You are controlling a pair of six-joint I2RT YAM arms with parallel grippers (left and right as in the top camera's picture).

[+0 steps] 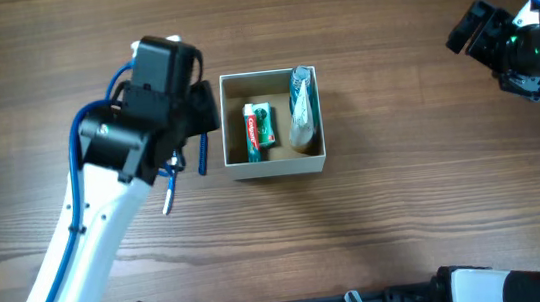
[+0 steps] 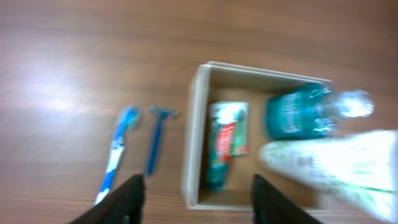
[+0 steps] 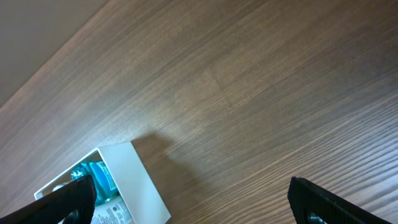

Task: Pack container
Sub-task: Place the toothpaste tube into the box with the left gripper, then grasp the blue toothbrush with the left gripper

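Overhead, the container (image 1: 277,168) sits open-topped near the middle of the wooden table (image 1: 407,207). Inside it, a red-and-green toothpaste box (image 1: 260,129) lies toward the 9 o'clock side and a teal mouthwash bottle (image 1: 301,92) along the 3 o'clock wall. The left gripper (image 1: 204,136) hangs just beside the container's 9 o'clock wall; how far it is spread cannot be told from this angle. The right gripper (image 1: 466,30) is well apart, toward 2 o'clock.

Left wrist view (blurred): two dark fingers (image 2: 134,200) stand about half open at 6 o'clock, holding nothing. The container fills the 3 o'clock half of the frame. The toothpaste box lies lengthwise in it, and the mouthwash bottle is beside the box, its clear cap pointing to 3 o'clock. A white tube (image 2: 336,165) is at the bottle's 5 o'clock. On the table at the container's 9 o'clock, a blue toothbrush (image 2: 118,152) and a blue razor (image 2: 157,137) lie side by side, not touching each other or the wall.

Right wrist view: the right gripper's fingers show at the 7 and 5 o'clock corners, spread wide and empty. One white corner of the container shows at 7 o'clock, with the mouthwash bottle visible inside.
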